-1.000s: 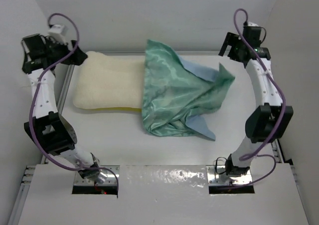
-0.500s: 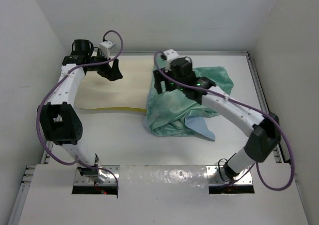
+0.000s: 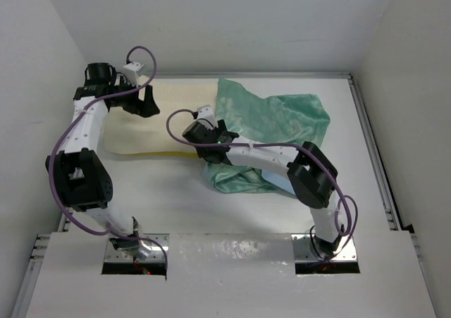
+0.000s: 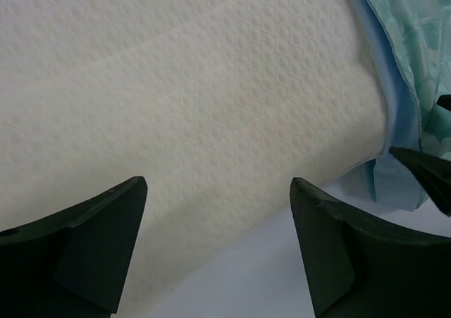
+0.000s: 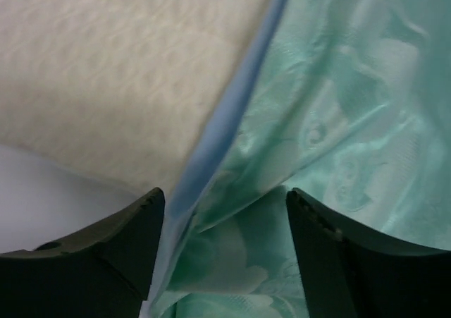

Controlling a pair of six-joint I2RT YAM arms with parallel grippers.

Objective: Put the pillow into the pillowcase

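Left hand (image 3: 144,106) hovers spread over the cream-white quilted rectangular pillow (image 3: 161,129), far-left of the table (image 3: 176,191); right hand (image 5: 224,191), spread too, straddles the blue hem (image 5: 225,120) of the shiny teal satin pillowcase (image 3: 278,117) mid-table. I'd pinch one layer only.

Arms moved, we note.
Right gripper (image 3: 197,136) swung across to the pillowcase (image 3: 282,117) edge; left gripper (image 3: 146,108) came over the pillow (image 3: 169,124).
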